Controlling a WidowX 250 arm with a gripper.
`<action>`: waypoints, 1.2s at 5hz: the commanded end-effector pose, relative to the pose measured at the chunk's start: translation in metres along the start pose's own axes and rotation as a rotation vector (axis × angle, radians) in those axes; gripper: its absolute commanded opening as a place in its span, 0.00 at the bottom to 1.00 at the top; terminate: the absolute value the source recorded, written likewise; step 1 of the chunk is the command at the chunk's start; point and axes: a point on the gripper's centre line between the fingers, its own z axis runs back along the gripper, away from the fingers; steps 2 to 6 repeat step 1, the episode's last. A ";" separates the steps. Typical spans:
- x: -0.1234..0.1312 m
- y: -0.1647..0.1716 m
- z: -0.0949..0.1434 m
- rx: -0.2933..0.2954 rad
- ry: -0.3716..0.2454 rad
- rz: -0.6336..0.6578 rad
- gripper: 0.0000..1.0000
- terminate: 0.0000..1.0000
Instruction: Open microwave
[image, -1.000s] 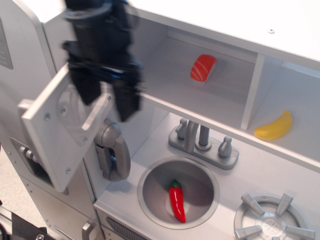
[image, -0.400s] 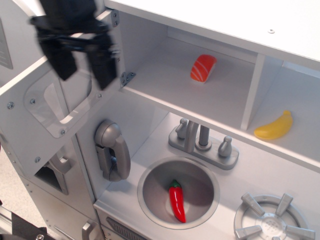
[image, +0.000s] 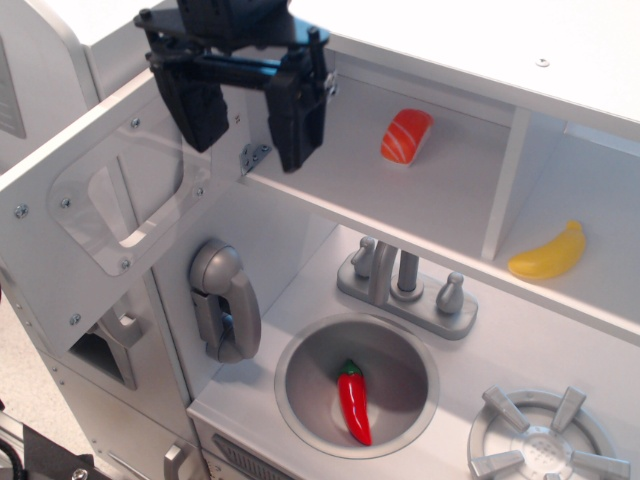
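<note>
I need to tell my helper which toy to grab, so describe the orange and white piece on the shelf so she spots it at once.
Start at the light-grey toy kitchen's open upper compartment, whose windowed door hangs swung out at left. The orange-red, white-striped sushi piece rests near its back wall, alone there. The yellow banana sits beyond the divider, and the red chilli pepper is down in the sink.

A toy play kitchen — sink (image: 300, 385), faucet (image: 405, 285), burner (image: 545, 440), plastic food on shelves.
</note>
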 end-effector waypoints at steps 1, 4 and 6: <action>0.002 -0.002 0.027 0.001 -0.045 -0.012 1.00 1.00; 0.002 -0.002 0.027 0.001 -0.045 -0.012 1.00 1.00; 0.002 -0.002 0.027 0.001 -0.045 -0.012 1.00 1.00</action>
